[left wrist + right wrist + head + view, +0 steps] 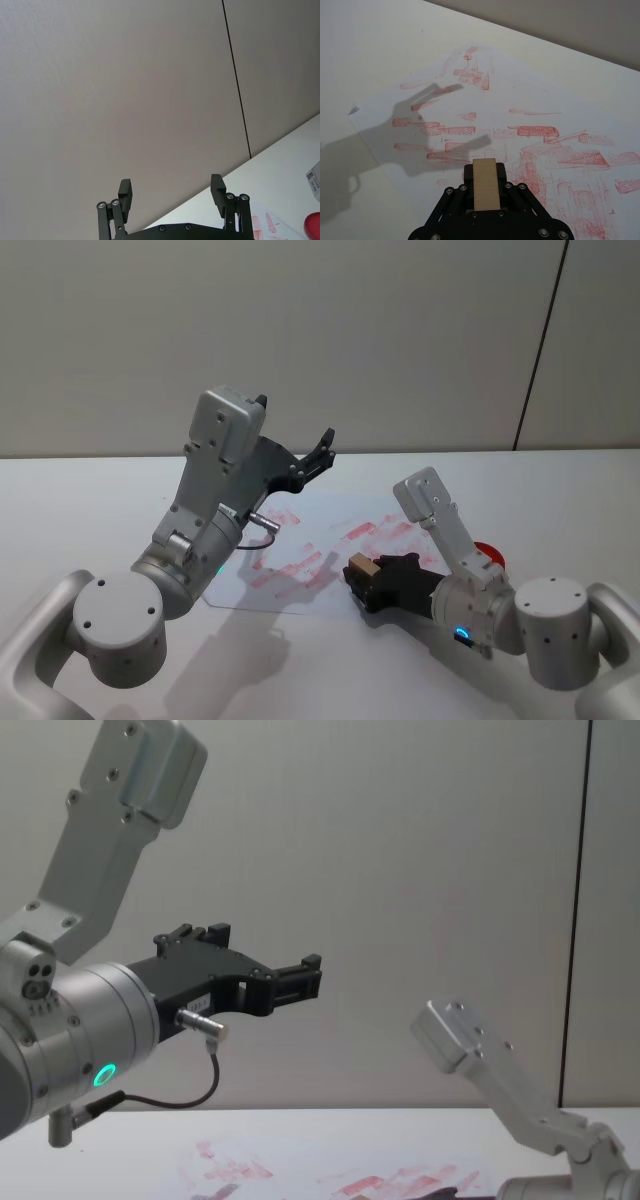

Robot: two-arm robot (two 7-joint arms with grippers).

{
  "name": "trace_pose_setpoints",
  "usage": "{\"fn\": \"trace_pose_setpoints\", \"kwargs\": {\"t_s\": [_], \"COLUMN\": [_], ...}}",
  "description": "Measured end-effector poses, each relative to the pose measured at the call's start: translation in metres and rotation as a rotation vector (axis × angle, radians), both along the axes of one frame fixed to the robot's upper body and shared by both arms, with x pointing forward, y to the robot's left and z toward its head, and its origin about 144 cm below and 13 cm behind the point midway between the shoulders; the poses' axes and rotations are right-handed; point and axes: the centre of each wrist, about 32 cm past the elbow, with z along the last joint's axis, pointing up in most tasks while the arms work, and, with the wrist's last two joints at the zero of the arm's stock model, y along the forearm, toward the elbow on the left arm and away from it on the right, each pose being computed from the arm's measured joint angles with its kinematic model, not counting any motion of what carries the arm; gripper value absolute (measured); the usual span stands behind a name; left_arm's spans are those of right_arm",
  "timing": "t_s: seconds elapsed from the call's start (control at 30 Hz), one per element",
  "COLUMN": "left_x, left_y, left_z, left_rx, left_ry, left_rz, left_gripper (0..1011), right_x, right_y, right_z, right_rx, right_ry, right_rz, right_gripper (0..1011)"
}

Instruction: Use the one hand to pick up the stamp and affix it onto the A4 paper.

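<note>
1. My right fingers (501,174) are closed on the stamp (485,182), a small pale wooden block. One black finger presses each side of it.
2. The stamp is low, over the near right part of the A4 paper (300,540), above its red prints. I cannot tell whether it touches the sheet.
3. The A4 paper lies flat in the middle of the white bench (90,500). It is covered in smudgy red rectangular prints, densest toward its right side.
4. My right arm (455,540) comes in from the near right and bends down low to the bench.
5. My left fingers (216,187) are spread wide open and hold nothing. They are raised well above the bench, over the left side of the paper, and point up toward the plain grey wall (400,330).
6. A black cable (190,1095) loops under my left wrist.
7. A red round ink pad (490,552) sits on the bench just right of the paper, partly hidden behind my right arm.
8. The shadow of my left fingers falls across the left part of the paper.
</note>
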Motion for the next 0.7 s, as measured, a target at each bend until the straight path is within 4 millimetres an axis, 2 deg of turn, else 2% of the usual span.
{"fn": "trace_pose_setpoints", "kwargs": {"t_s": [0.47, 0.7], "left_x": [0.000, 0.000], "left_y": [0.000, 0.000], "left_z": [0.000, 0.000], "left_rx": [0.000, 0.000], "left_ry": [0.000, 0.000], "left_rz": [0.000, 0.000], "left_gripper": [1001, 1001], "right_x": [0.005, 0.010], "right_y": [-0.003, -0.004], "right_z": [-0.003, 0.016], "right_rx": [0.006, 0.081], "right_ry": [-0.035, -0.103], "right_rz": [0.015, 0.018], "right_gripper": [221, 220]}}
